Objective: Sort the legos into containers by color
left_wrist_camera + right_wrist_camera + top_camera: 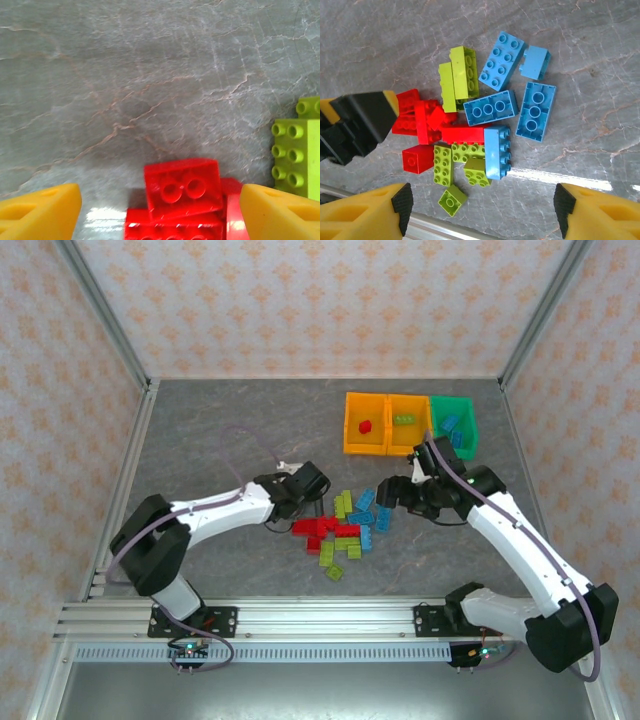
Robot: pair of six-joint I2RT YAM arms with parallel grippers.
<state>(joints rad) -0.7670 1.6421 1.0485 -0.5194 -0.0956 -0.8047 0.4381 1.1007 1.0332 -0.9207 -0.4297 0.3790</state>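
Note:
The loose legos (345, 525) lie in a red, lime and blue pile mid-table. Three bins stand at the back right. The left orange bin (348, 426) holds a red brick (366, 426), the middle orange bin (408, 400) a lime brick (404, 420), and the green bin (456, 400) blue bricks (453, 428). My left gripper (160, 215) is open at the pile's left edge (298, 510), with an upturned red brick (183, 187) between its yellow fingers (40, 210). My right gripper (482, 210) hangs open and empty over the pile's right side (390, 496), above blue bricks (535, 110).
A lime brick (297, 157) lies just right of my left gripper's right finger. A metal rail (300, 615) runs along the table's near edge, close to the small lime brick (452, 200). Patterned walls enclose the table on three sides.

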